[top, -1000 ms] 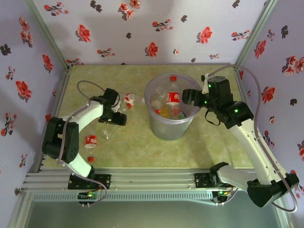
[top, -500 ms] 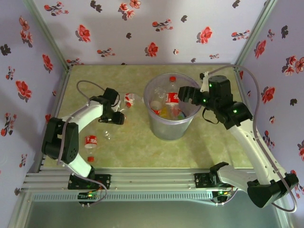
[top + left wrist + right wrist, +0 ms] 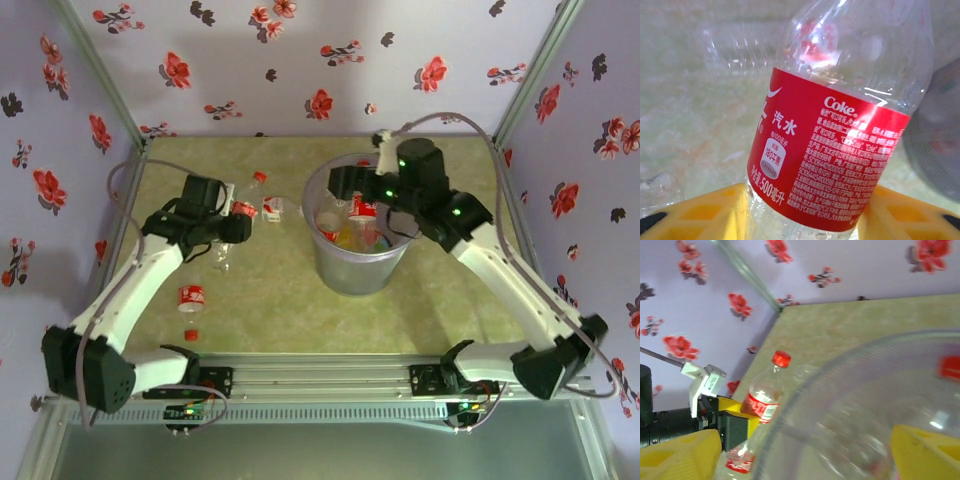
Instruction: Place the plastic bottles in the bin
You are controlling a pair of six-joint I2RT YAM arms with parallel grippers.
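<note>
My left gripper (image 3: 236, 216) is shut on a clear plastic bottle (image 3: 244, 209) with a red label and red cap, held tilted above the table, left of the bin (image 3: 350, 265). In the left wrist view the yellow fingers (image 3: 705, 210) press both sides of that bottle (image 3: 830, 150). The right gripper (image 3: 342, 186) hangs open over the bin's left rim, nothing between its fingers (image 3: 925, 450). Through that wrist camera the held bottle (image 3: 765, 400) shows beyond the bin's rim (image 3: 823, 369). Several bottles lie inside the bin, one with a red label (image 3: 362, 208).
A second red-label bottle (image 3: 272, 208) lies on the table between the left gripper and the bin. Another bottle (image 3: 190, 298) with a red cap (image 3: 190, 334) lies near the front left. Floral walls close in three sides.
The left jaws closed on a bottle and lifted it up and back off the table. The right arm swung left, from the bin's right rim to above its left side.
</note>
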